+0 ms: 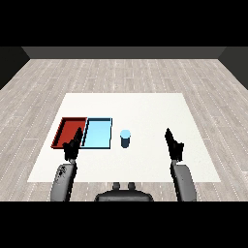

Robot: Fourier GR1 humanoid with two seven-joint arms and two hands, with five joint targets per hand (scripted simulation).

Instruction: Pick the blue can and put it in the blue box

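Blue can: the blue can [125, 139] stands upright on the white table [145, 111], just beside the right edge of the light blue tray [97, 134] and apart from it, at about 3 o'clock from that tray; neither of my hands touches it; its pale top faces up and its darker body shows below.

Light blue tray: it lies flat on the table with nothing in it; its left wall touches the red tray [68, 130], which sits at its 9 o'clock; the two lie side by side in the left half of the table.

Red tray: nothing lies in it either; my left hand covers its lower right corner in this view.

My left hand: my left hand [72, 145] is raised at the end of its grey forearm, at about 8 o'clock from the can; its fingers point up and forward and look straight, relaxed, curled round nothing; it overlaps the seam between the two trays; whether it touches them I cannot tell.

My right hand: my right hand [173, 144] is raised at about 3 o'clock from the can and well apart from it; its fingers too are straight and hold nothing; it hangs over bare table.

Table: white, set on a grey plank floor [121, 72].
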